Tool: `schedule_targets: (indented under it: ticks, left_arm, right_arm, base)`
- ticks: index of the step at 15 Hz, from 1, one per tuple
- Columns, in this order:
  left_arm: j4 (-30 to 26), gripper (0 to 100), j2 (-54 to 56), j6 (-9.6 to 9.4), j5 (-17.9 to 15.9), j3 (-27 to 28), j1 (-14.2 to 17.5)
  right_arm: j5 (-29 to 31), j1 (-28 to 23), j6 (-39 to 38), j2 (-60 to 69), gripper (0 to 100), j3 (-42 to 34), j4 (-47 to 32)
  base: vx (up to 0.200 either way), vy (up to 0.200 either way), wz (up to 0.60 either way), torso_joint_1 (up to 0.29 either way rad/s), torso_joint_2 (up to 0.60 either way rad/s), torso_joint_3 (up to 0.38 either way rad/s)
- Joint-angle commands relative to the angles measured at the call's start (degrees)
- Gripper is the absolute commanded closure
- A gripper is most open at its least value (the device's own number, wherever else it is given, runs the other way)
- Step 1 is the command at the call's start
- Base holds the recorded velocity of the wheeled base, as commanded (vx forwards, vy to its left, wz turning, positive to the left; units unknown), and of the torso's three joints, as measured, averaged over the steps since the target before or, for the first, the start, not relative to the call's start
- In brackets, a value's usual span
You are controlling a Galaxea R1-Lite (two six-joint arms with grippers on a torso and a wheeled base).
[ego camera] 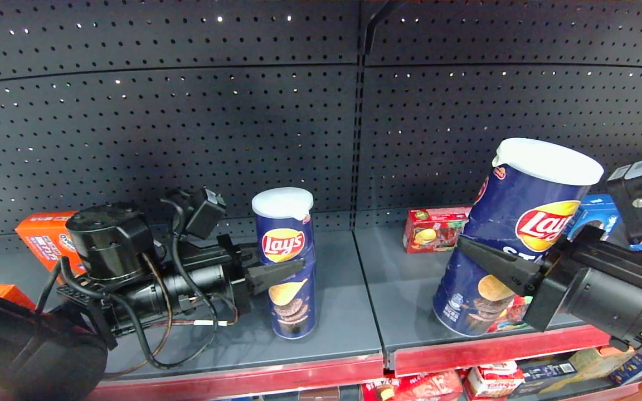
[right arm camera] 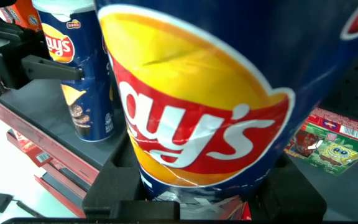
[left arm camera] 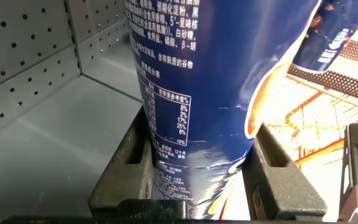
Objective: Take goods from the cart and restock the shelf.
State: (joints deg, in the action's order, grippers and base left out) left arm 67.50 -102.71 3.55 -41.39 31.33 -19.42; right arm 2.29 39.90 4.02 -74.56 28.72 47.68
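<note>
Head view: my left pincer [ego camera: 297, 260] pinches the upright can [ego camera: 283, 245], my right pincer [ego camera: 480, 245] the tilted can [ego camera: 527, 223], both mid-body. I judge them light, slick, dentable tubes, so I squeeze gently.

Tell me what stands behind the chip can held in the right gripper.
Behind the tilted can, a red box shows at one side and a blue box at the other. The can hides the shelf between them.
</note>
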Motion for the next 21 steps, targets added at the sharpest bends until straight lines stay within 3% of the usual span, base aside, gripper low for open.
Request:
schedule_targets:
  ticks: [1,6,12,16,17,21]
  left_arm:
    - [0.0,100,0.0,-0.03,0.0,-0.2,0.0]
    - [0.8,100,-1.4,-0.12,0.0,-1.4,0.4]
    - [9.9,100,-6.5,0.06,0.1,-4.6,0.4]
    - [11.0,100,-6.8,0.14,1.0,-4.8,0.5]
    - [11.0,0,-6.9,0.14,1.2,-4.8,0.5]
    - [11.1,0,-6.7,0.14,1.7,-4.8,0.4]
  right_arm:
    - [0.0,0.0,0.0,-0.1,100,0.1,0.0]
    - [0.0,0.0,0.0,-0.1,100,0.5,0.0]
    - [-0.1,0.1,0.0,-0.2,100,0.4,0.0]
    - [-0.1,0.1,0.0,-0.3,100,0.3,0.0]
    - [-0.1,0.1,0.0,-0.3,100,0.3,0.0]
    - [-0.1,0.0,0.0,-0.4,100,0.1,0.0]
  base:
    - [0.000,0.000,0.00,0.000,0.00,0.000]
    - [0.000,0.000,0.00,0.000,0.00,0.000]
    - [0.000,0.000,0.00,0.000,0.00,0.000]
    - [0.000,0.000,0.00,0.000,0.00,0.000]
    - [0.000,0.000,0.00,0.000,0.00,0.000]
    - [0.000,0.000,0.00,0.000,0.00,0.000]
